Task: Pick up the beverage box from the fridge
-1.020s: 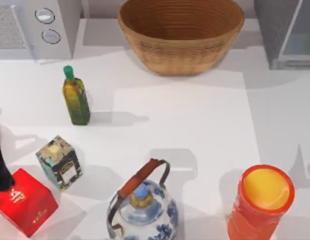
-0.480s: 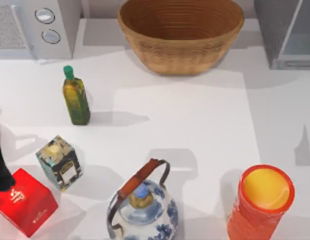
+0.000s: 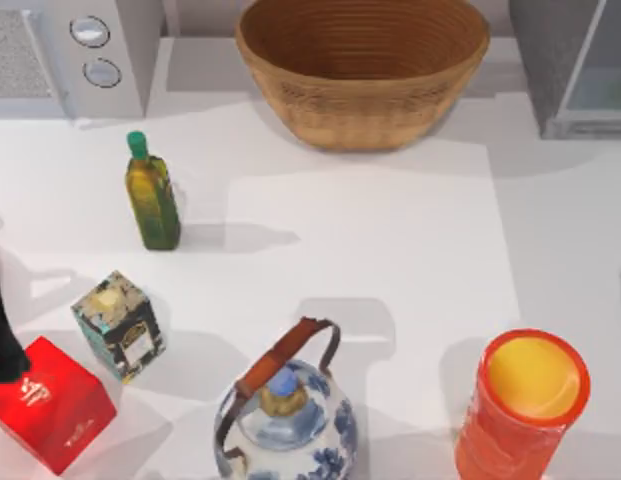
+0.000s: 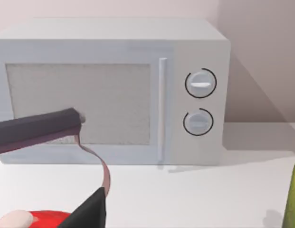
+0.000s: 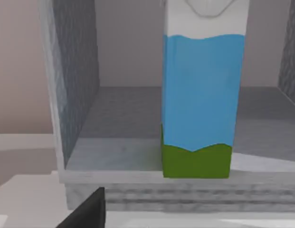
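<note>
The beverage box (image 5: 200,90), a tall carton with a white top, sky-blue sides and a green base, stands upright on the floor of the open fridge (image 5: 76,85), close to its front edge. Part of my right gripper (image 5: 88,209) shows dark at the near side, short of the fridge's sill and apart from the carton. In the top view the fridge (image 3: 550,60) is at the back right corner. My left gripper (image 3: 0,335) is parked at the table's left edge above the red box (image 3: 50,405); it (image 4: 90,156) is open and holds nothing.
A light grey microwave (image 3: 60,55) stands at the back left and a wicker basket (image 3: 362,70) at the back middle. An oil bottle (image 3: 152,200), a teal-and-black box (image 3: 118,325), a blue-and-white teapot (image 3: 287,420) and an orange cup (image 3: 525,405) stand on the table.
A shadow near the table's right edge has slid rightwards and almost out of the top view. The left arm and all things on the table are unmoved.
</note>
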